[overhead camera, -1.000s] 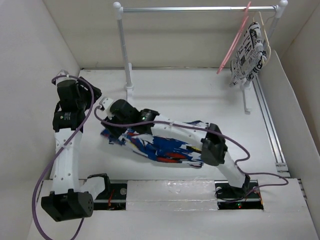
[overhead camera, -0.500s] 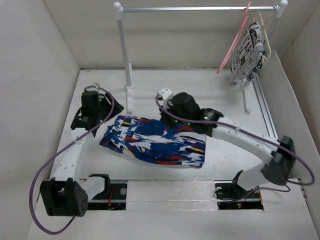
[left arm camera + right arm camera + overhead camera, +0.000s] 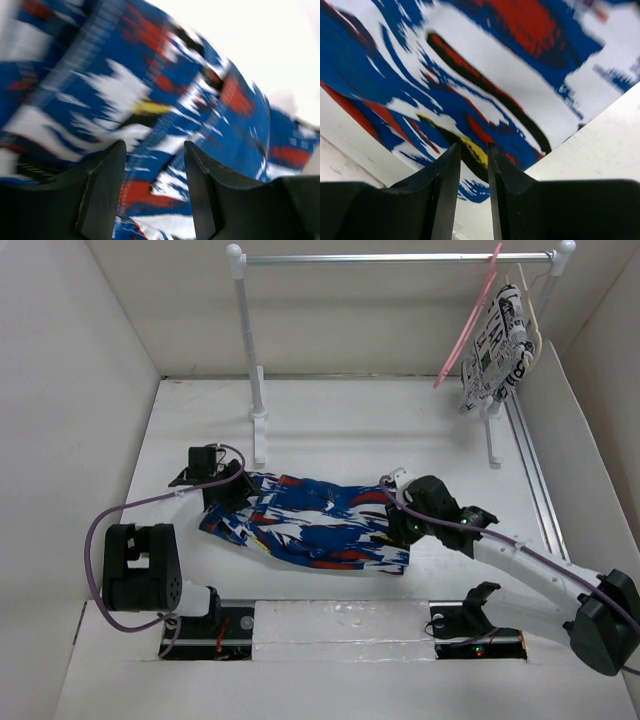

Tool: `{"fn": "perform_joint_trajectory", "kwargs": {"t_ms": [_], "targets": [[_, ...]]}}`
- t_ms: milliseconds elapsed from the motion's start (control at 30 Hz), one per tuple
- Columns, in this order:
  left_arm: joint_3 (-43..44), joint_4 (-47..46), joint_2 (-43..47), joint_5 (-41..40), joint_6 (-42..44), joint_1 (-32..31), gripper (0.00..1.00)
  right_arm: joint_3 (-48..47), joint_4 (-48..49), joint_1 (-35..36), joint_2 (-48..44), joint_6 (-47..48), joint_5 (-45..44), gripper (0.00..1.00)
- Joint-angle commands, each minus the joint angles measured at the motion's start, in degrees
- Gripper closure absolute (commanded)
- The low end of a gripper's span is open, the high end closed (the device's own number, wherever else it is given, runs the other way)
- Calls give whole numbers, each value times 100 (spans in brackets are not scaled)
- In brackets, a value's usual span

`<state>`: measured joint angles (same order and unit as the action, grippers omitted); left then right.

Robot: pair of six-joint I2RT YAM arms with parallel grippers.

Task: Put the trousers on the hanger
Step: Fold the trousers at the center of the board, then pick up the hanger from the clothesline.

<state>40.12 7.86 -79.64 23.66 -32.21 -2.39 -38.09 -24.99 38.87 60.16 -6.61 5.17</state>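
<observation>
The blue splashed trousers (image 3: 310, 525) lie spread flat across the middle of the table. My left gripper (image 3: 225, 490) sits low over their left end; in the left wrist view (image 3: 155, 150) its jaws are about half open with cloth (image 3: 150, 90) beneath them, not pinched. My right gripper (image 3: 400, 525) is over their right end; in the right wrist view (image 3: 474, 150) its jaws stand a narrow gap apart above flat cloth (image 3: 485, 75), near the trousers' edge. The pink hanger (image 3: 468, 325) hangs on the rail at the back right, far from both grippers.
A white garment with black print (image 3: 497, 345) hangs on a cream hanger beside the pink one. The rail (image 3: 390, 257) stands on two posts, the left post (image 3: 250, 350) just behind the trousers. A metal track (image 3: 540, 490) runs along the right wall.
The left arm has swung forward and down onto the trousers' left end. The right arm has moved from the trousers' back edge to their right end. The trousers lie more spread out.
</observation>
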Motion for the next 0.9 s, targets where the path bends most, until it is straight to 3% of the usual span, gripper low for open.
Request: {"fn": "perform_joint_trajectory", "kwargs": {"t_ms": [0, 267, 467, 600, 667, 767, 867], "targets": [[-144, -233, 0, -737, -391, 388, 53, 502, 416, -160, -31, -147, 300, 67], [-444, 470, 1239, -2180, -647, 1258, 51, 812, 829, -1047, 698, 379, 379, 69], [301, 752, 1748, -1839, -471, 1304, 50, -276, 401, -1409, 1471, 1196, 565, 66], [909, 691, 1838, -1296, -383, 347, 52, -1103, -452, -1198, 1228, 1452, 494, 63], [1155, 761, 1628, -1154, -444, -426, 53, -1524, -909, -1145, 964, 1478, 485, 58], [1235, 578, 1145, -1118, -453, -1574, 55, -2095, -1218, -1145, 533, 1426, 607, 52], [1401, 462, 381, -795, -410, -2385, 56, -2684, -1350, -1250, 347, 1426, 827, 51]]}}
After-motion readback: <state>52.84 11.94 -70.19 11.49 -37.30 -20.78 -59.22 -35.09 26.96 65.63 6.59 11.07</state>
